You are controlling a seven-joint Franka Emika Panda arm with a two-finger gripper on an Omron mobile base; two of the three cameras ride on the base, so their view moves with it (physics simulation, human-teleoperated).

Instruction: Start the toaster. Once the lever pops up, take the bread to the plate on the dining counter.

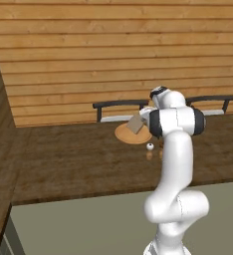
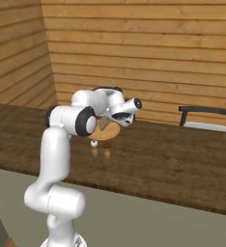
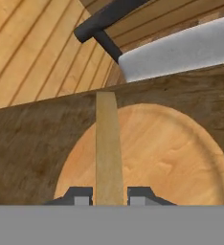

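My gripper [image 3: 109,195] is shut on the bread [image 3: 108,143], a thin tan slice seen edge-on and standing upright between the two fingertips [image 3: 83,195]. The slice hangs just over the left part of the round tan plate [image 3: 166,158], which lies on the dark wood dining counter [image 3: 32,143]. From the left base view the bread [image 1: 135,124] tilts above the plate [image 1: 133,135], held at the end of my arm. My forearm hides only part of the plate [image 2: 109,130] in the right base view. The toaster is out of view.
A white shaker [image 2: 94,146] and a brown shaker [image 2: 106,148] stand on the counter just in front of the plate. Dark-backed chairs [image 1: 119,105] [image 2: 206,115] stand behind the counter against the wooden plank wall. The counter's grey-beige front [image 1: 88,219] faces me.
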